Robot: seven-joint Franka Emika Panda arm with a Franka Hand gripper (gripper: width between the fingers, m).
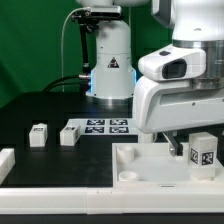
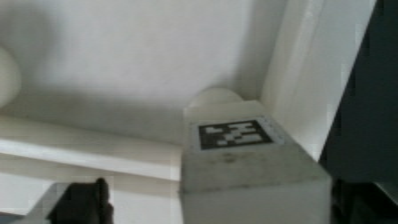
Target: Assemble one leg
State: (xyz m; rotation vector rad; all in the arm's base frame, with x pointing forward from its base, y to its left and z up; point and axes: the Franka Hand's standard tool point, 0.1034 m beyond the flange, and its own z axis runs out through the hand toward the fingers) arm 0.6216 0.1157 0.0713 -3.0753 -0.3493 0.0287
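Note:
A leg (image 1: 203, 152), a stubby white block with a black-and-white tag, stands upright at a corner of the large white panel (image 1: 140, 165) on the exterior view's right. In the wrist view the leg (image 2: 231, 135) sits against the panel's raised rim (image 2: 294, 60). My gripper (image 1: 200, 156) is directly over it, and its jaws straddle the leg. My gripper (image 2: 228, 205) is open: bare panel shows between one dark finger (image 2: 80, 200) and the leg's side. Two more legs (image 1: 38, 136) (image 1: 68, 134) lie on the dark table at the exterior view's left.
The marker board (image 1: 105, 126) lies flat behind the panel, in front of the arm's base (image 1: 110, 70). Another white part (image 1: 5, 160) shows at the exterior view's left edge. A green backdrop closes the back.

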